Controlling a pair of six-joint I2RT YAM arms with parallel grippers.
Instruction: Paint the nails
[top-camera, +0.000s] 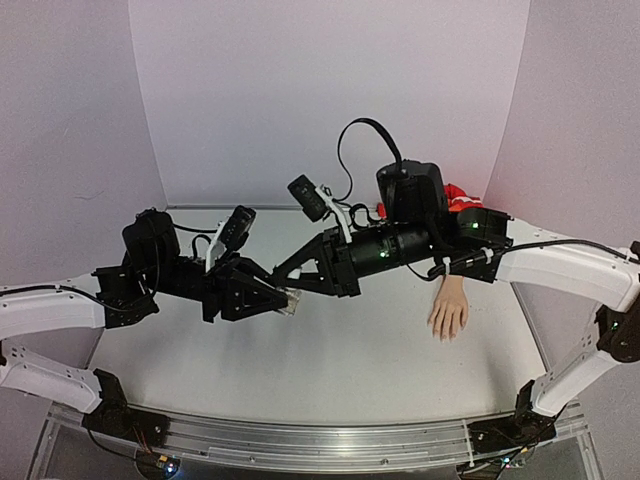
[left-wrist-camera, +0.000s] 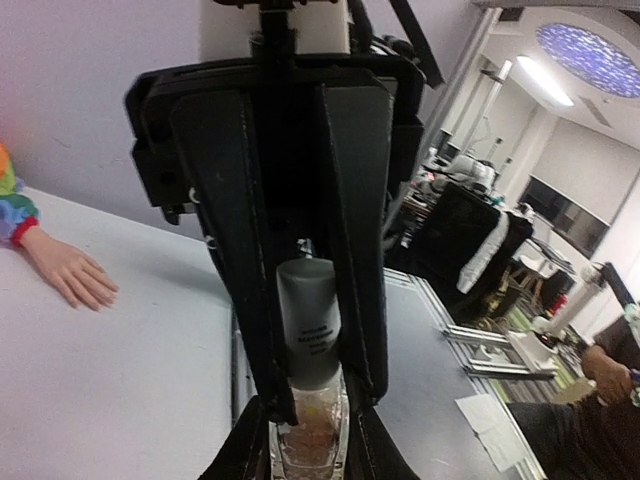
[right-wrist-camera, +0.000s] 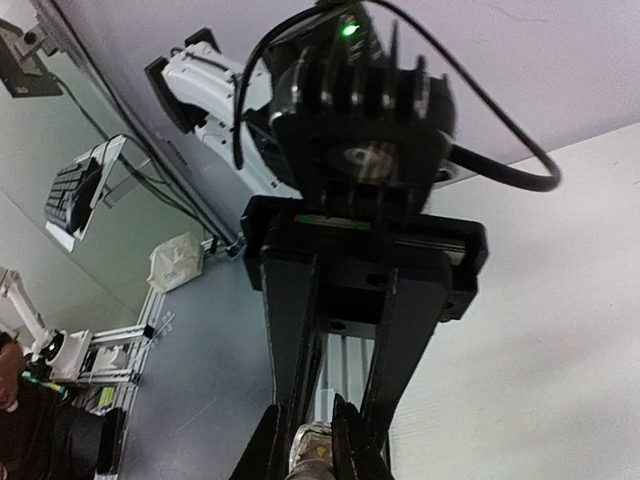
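Observation:
A small clear bottle (top-camera: 290, 301) with a grey cap (left-wrist-camera: 308, 320) is held in the air between both grippers, left of the table's middle. My left gripper (top-camera: 281, 299) is shut on the glass body (left-wrist-camera: 312, 445). My right gripper (top-camera: 298, 284) is shut on the cap; its dark fingers (left-wrist-camera: 355, 250) reach in from the far side. In the right wrist view my right gripper (right-wrist-camera: 312, 452) pinches the cap with the glass (right-wrist-camera: 317, 441) just beyond it. The fake hand (top-camera: 448, 310) lies palm down at the right, its nails (top-camera: 445, 335) pointing at me; it also shows in the left wrist view (left-wrist-camera: 70, 275).
The fake hand's rainbow sleeve (left-wrist-camera: 10, 205) and red cuff (top-camera: 458, 197) lie behind the right arm near the back wall. The table's front rail (top-camera: 320, 440) runs along the near edge. Purple walls close in the back and sides.

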